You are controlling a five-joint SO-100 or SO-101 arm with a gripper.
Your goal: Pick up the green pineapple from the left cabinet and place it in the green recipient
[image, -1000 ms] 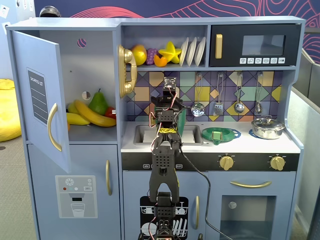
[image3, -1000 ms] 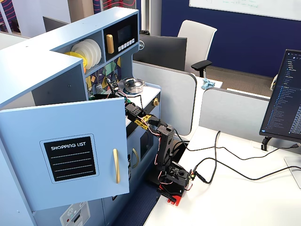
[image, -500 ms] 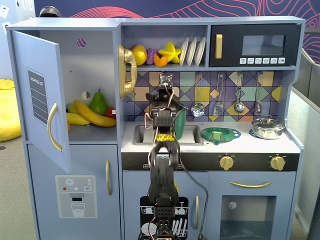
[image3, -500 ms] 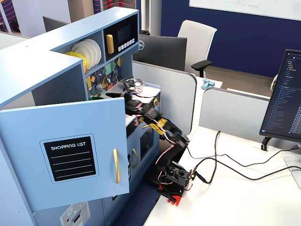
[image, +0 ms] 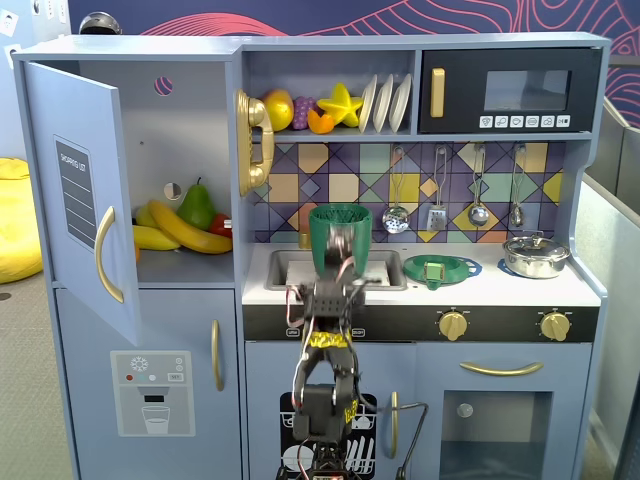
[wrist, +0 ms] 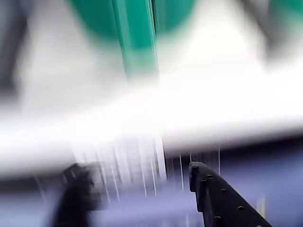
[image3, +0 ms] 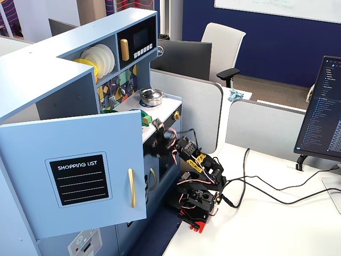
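Note:
The left cabinet [image: 190,120] stands with its door [image: 80,200] swung wide open. No green pineapple shows in any view. The green recipient [image: 340,228] stands upright at the sink on the counter. In the wrist view it is a blurred green shape [wrist: 137,19] at the top. My gripper [image: 337,262] is raised at the counter's front edge, right in front of the recipient. In the blurred wrist view my gripper [wrist: 135,168] has its jaws wide apart with nothing between them. It also shows in a fixed view [image3: 155,127], beside the counter.
Yellow bananas [image: 180,228] and a dark green pear [image: 197,207] lie in the cabinet. A flat green strainer [image: 441,269] and a metal pot [image: 536,255] sit on the counter to the right. The open door [image3: 80,170] juts out towards the arm's base [image3: 197,205].

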